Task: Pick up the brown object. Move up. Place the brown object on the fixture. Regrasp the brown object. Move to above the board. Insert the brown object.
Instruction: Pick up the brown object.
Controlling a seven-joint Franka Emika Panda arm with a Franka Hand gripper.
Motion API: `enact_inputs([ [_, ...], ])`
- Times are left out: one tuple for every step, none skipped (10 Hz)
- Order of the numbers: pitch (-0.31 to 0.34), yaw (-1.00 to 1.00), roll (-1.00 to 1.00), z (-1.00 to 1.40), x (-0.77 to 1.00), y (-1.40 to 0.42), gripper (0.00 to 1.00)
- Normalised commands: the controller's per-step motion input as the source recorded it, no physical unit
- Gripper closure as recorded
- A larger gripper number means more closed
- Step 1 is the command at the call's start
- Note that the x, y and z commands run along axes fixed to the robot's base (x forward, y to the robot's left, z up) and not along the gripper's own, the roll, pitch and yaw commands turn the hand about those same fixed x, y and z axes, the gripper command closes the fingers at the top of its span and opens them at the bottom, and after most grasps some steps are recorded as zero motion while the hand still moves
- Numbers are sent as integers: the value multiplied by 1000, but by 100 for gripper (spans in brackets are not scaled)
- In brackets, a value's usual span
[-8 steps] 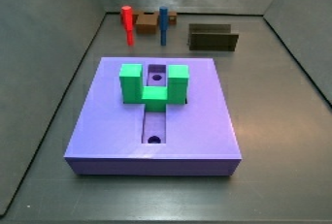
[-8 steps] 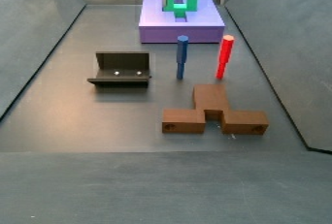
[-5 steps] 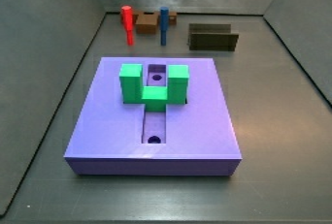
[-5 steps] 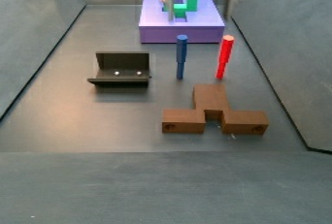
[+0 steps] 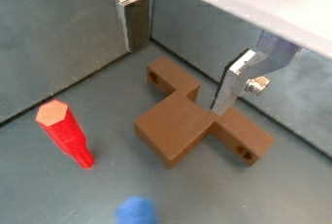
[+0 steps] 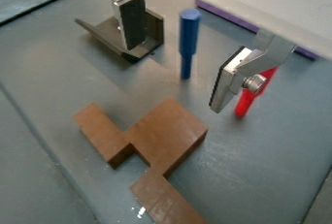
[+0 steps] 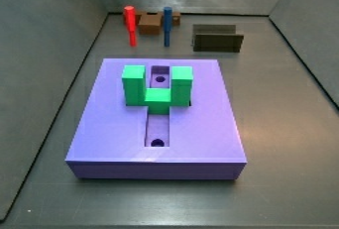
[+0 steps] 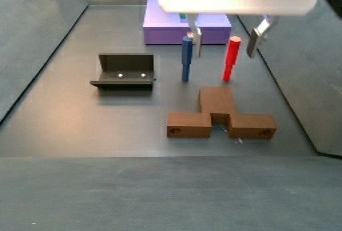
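resting on the floor: brown object (image 8: 219,116), a wood-brown piece with arms sticking out, flat on the grey floor toward the near end in a side view; nothing grips it.
brown object up close: both wrist views show it (image 5: 192,124) (image 6: 146,148) lying below the fingers; small holes show in two arms' end faces.
gripper: gripper (image 8: 222,37) hangs above the brown object, fingers spread wide apart with nothing between them; one silver finger (image 5: 238,78) shows beside the piece, the other (image 6: 131,18) well clear of it.
pegs: red peg (image 8: 231,58) and blue peg (image 8: 187,57) stand upright side by side, between the brown object and the board.
fixture: fixture (image 8: 124,71) sits on the floor apart from the pegs, on the blue peg's side.
board: lavender board (image 7: 165,119) fills the middle of a side view, with a green u-shaped block (image 7: 157,84) standing over its dark groove.
only in one view: that side view shows the brown object (image 7: 151,21) only as a sliver behind the pegs; the wrist views alone show the spread of the fingers closely.
open room: bare floor (image 8: 120,180) lies around the brown object; the side wall (image 8: 287,95) runs near its far arm.
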Motion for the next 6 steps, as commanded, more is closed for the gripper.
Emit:
enact_inputs([
  [-76,-323,-44,-1000,0,-83,0],
  [-76,-289,-47,-980,6,0,0],
  [-53,-186,-14,-1000,71,0,0],
  [-23,0,0,-951,6,71,0],
  [0,0,-104,-860,91,106,0],
  [0,0,-241,-671,180,91,0],
])
